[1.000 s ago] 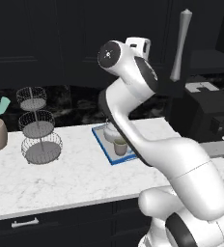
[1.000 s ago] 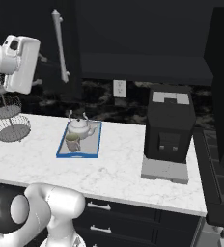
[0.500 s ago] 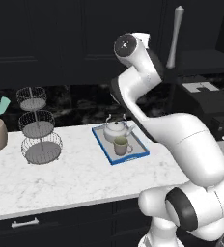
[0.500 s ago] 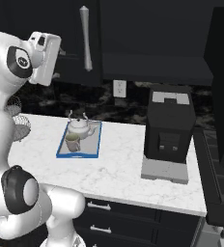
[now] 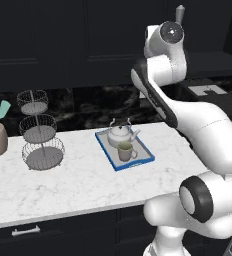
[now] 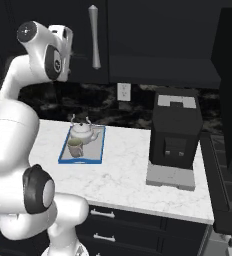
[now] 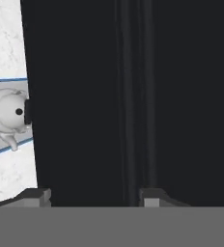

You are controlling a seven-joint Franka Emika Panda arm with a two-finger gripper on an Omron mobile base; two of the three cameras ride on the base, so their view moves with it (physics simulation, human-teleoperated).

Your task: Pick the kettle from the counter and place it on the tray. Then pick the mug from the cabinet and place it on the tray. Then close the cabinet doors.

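While the kettle (image 5: pixel 119 134) and the mug (image 5: pixel 125 151) both sit on the tray (image 5: pixel 145 158), with the mug just beside the kettle toward the table's (image 5: pixel 78 187) front edge, we judge only the right cabinet door is left to shut. In the hand view, the end effector (image 7: pixel 91 195) looks straight at a black door panel (image 7: pixel 133 96); its two fingertips stand spread, with nothing between them. The panel's long axis runs from 12 to 6 o'clock in that view, and its free edge lies at about 10 o'clock from the end effector, with the kettle and tray showing past it at 9 o'clock. In the right base view, the door's bar handle (image 6: pixel 94 37) stands upright at roughly 3 o'clock from the wrist, near it but apart. We cannot tell whether the fingertips touch the panel. For the coming push we expect the right door to swing toward the cabinet (image 6: pixel 153 35), and the room there looks open; the tray lies well below at 6 o'clock, clear of that path.
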